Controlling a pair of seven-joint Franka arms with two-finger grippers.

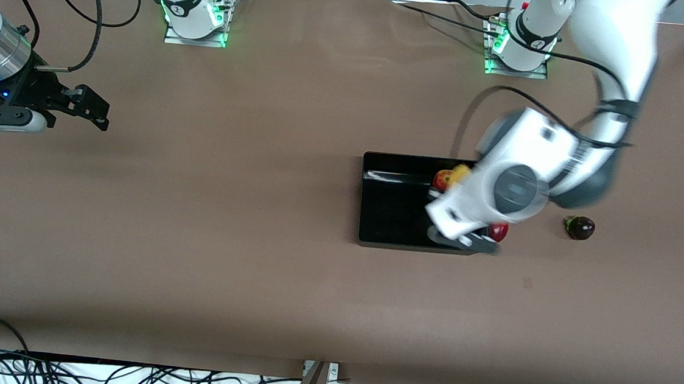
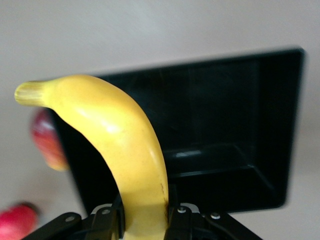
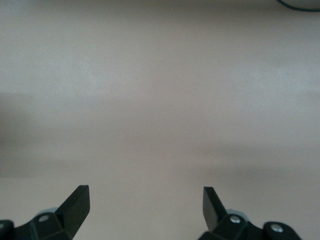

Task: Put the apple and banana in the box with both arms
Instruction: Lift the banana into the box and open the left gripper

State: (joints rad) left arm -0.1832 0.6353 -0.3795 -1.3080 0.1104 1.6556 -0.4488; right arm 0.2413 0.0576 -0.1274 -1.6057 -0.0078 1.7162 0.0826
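1. The right gripper (image 1: 89, 105) waits over bare table (image 1: 225, 207) at the right arm's end, its jaws spread wide and holding nothing
2. The box (image 1: 388, 220) sits mid-table, its long sides running across the front view
3. The left gripper (image 2: 145, 220), over the box's edge at the left arm's end, is clenched on the banana (image 2: 120, 145); the banana's long axis runs out from the jaws and curves, its stem tip over that edge
4. A red-yellow fruit (image 1: 442, 179) and a red fruit (image 1: 498, 231) show beside the left arm; whether either is the apple is unclear
5. A dark fruit (image 1: 579, 228) lies toward the left arm's end
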